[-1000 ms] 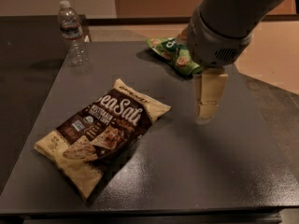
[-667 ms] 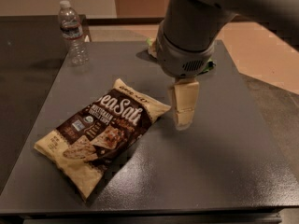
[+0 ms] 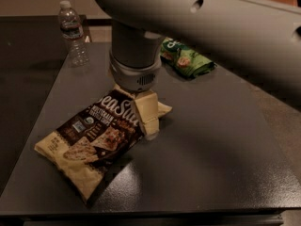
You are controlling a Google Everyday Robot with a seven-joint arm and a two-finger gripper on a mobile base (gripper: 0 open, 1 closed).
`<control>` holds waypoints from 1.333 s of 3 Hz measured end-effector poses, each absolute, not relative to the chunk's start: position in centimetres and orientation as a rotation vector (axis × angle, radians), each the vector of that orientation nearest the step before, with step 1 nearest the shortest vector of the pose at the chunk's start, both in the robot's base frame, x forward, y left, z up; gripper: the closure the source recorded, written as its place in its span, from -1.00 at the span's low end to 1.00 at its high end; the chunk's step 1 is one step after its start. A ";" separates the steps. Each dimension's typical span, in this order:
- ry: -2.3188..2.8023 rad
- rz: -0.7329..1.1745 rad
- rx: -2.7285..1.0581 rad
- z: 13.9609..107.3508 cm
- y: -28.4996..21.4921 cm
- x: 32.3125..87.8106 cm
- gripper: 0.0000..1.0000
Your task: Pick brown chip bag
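Observation:
The brown chip bag [image 3: 94, 138] lies flat on the dark grey table [image 3: 207, 145], slanted from front left to back right, dark brown in the middle with cream-tan ends and white "Sea Salt" lettering. My gripper [image 3: 146, 119] hangs from the big grey arm right over the bag's upper right end. Its cream-coloured fingers [image 3: 145, 108] point down above the bag's right edge next to the lettering. The arm hides the bag's far corner.
A green snack bag [image 3: 187, 60] lies at the back of the table, partly behind the arm. A clear plastic water bottle [image 3: 73, 33] stands at the back left corner. The table's left and front edges are close to the bag.
My gripper has moved left from the table's right side, past the green bag, to the brown chip bag's upper right end, and has come down but is still above it.

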State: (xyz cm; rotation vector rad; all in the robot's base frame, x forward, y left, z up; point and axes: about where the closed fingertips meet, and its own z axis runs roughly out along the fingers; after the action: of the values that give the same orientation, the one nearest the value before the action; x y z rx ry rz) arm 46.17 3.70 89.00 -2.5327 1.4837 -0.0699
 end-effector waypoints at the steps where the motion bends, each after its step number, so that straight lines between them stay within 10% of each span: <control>1: 1.418 -0.026 -2.601 87.4 6.4 46.1 -1.00; 2: 1.376 -0.005 -2.655 85.9 8.0 46.1 -1.00; 4: 1.337 -0.041 -2.714 84.8 8.1 46.3 -0.20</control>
State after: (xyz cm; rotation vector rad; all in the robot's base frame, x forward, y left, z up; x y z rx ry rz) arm 46.35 8.06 84.80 -2.7139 1.3374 -0.0406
